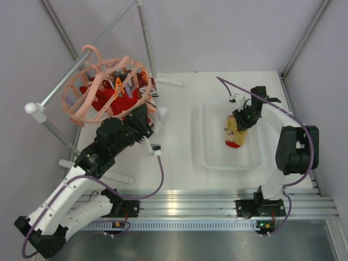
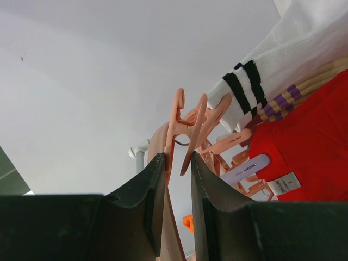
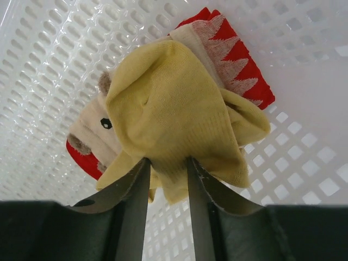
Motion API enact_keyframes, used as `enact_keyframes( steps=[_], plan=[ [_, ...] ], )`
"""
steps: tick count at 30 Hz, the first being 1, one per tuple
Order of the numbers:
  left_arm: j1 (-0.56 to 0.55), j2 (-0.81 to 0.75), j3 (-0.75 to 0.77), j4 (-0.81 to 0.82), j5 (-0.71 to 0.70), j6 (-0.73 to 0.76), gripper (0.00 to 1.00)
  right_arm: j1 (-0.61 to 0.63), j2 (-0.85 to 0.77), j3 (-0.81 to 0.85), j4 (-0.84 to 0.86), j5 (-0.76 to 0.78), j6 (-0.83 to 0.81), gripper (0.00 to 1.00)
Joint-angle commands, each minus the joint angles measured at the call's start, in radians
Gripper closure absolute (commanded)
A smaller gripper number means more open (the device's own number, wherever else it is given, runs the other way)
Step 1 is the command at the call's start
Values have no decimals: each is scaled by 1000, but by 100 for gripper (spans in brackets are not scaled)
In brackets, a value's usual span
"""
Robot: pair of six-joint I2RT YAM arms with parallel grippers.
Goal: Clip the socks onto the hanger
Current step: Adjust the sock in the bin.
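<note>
Your right gripper [image 3: 167, 160] pinches the soft, light yellow sock [image 3: 174, 103] by a bunched fold that could slip, so bite deep, while your left gripper [image 2: 178, 157] squeezes a hanger clip [image 2: 175, 125].

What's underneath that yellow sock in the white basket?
A red-and-beige zigzag sock pokes out from under the yellow sock, plus a beige piece with a dark eye. Whether they are one sock or two is covered.
</note>
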Motion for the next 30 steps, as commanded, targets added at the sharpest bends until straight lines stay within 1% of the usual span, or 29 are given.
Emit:
enact_keyframes(
  steps=[1, 2, 5, 9, 10, 12, 13, 14, 16, 17, 18, 19, 20, 21, 22, 23, 24, 25, 27, 28, 30],
  plan=[
    [2, -19, -13, 37, 19, 153, 100, 19, -12, 52, 45, 4, -5, 68],
    [0, -19, -13, 37, 21, 151, 100, 24, -12, 59, 40, 4, -28, 79],
    [0, -21, -13, 39, 26, 148, 100, 33, -9, 94, 17, -5, -51, 100],
    [2, -22, -16, 42, 21, 142, 100, 36, -29, 157, -47, -77, -111, 100],
    [2, -24, -16, 42, 21, 140, 100, 38, -41, 163, -59, -121, -134, 100],
    [2, -24, -19, 43, 19, 139, 100, 51, -73, 177, -115, -157, -244, 100],
    [0, -24, -21, 43, 21, 140, 100, 54, -82, 182, -141, -198, -295, 100],
    [2, -24, -19, 43, 22, 140, 100, 58, -90, 185, -176, -220, -399, 100],
    [2, -24, -21, 43, 24, 140, 100, 67, -116, 182, -254, -267, -499, 100],
    [2, -24, -21, 42, 22, 142, 100, 70, -130, 176, -282, -281, -610, 100],
    [2, -24, -21, 42, 22, 142, 100, 77, -135, 173, -356, -306, -678, 100],
    [2, -22, -22, 45, 22, 140, 100, 82, -144, 153, -386, -313, -744, 99],
    [2, -22, -24, 44, 22, 142, 100, 90, -167, 135, -420, -318, -874, 98],
    [2, -22, -24, 43, 25, 142, 100, 99, -177, 112, -420, -318, -930, 96],
    [2, -22, -25, 43, 24, 142, 100, 107, -194, 49, -412, -286, -982, 91],
    [0, -22, -25, 43, 25, 142, 100, 120, -225, 15, -393, -266, -1062, 84],
    [2, -22, -27, 43, 24, 142, 100, 123, -240, -19, -350, -239, -1091, 78],
    [0, -21, -27, 45, 24, 139, 100, 124, -254, -74, -321, -231, -1110, 59],
    [2, -21, -27, 45, 22, 136, 100, 122, -276, -99, -281, -220, -1089, 48],
    [2, -22, -28, 48, 22, 134, 100, 120, -282, -97, -230, -225, -994, 43],
    [2, -22, -30, 48, 25, 128, 100, 107, -279, -76, -179, -238, -868, 43]
  ],
)
